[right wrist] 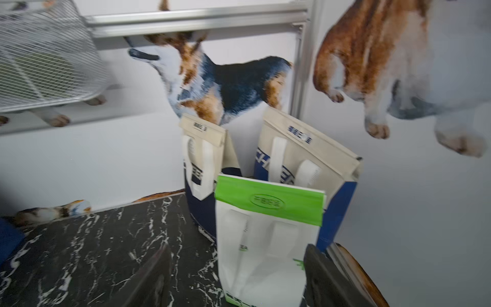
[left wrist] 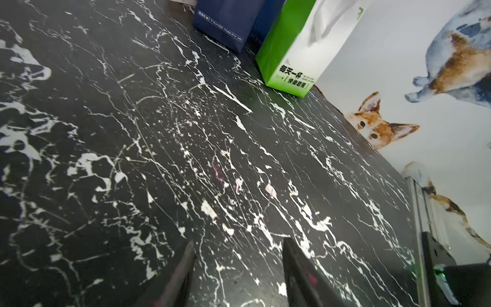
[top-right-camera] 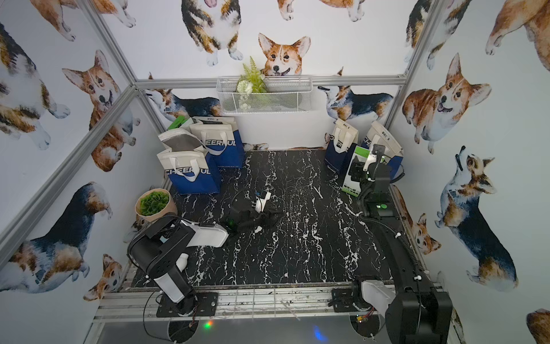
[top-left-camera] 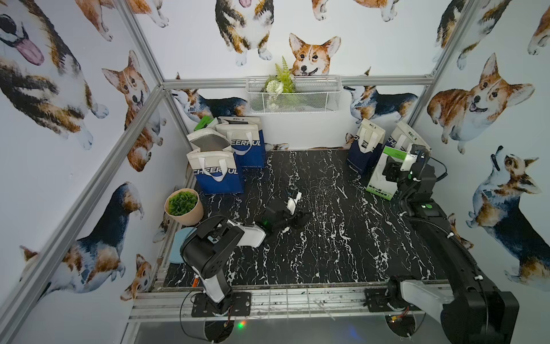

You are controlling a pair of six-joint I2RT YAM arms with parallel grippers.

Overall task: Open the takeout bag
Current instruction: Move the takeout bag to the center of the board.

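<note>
The takeout bag (right wrist: 268, 239) is white with a green folded-over top flap. It stands upright and closed at the right rear of the black marble table (top-left-camera: 327, 238), and shows in both top views (top-left-camera: 379, 178) (top-right-camera: 350, 181) and in the left wrist view (left wrist: 292, 58). My right gripper (right wrist: 237, 245) is open and faces the bag's front, with a finger to either side of its lower half and no grip on it. From above, that gripper (top-left-camera: 389, 171) hangs right against the bag. My left gripper (left wrist: 238, 241) is open over bare marble mid-table (top-left-camera: 299, 220), holding nothing.
Two closed blue and cream bags (top-left-camera: 364, 149) (top-left-camera: 401, 140) stand right behind the green one. Three more bags (top-left-camera: 218, 175) cluster at the left rear, one open. A potted plant (top-left-camera: 183, 207) and a blue plate (top-left-camera: 178, 244) sit at the left edge. A wire basket (top-left-camera: 293, 93) hangs on the back wall.
</note>
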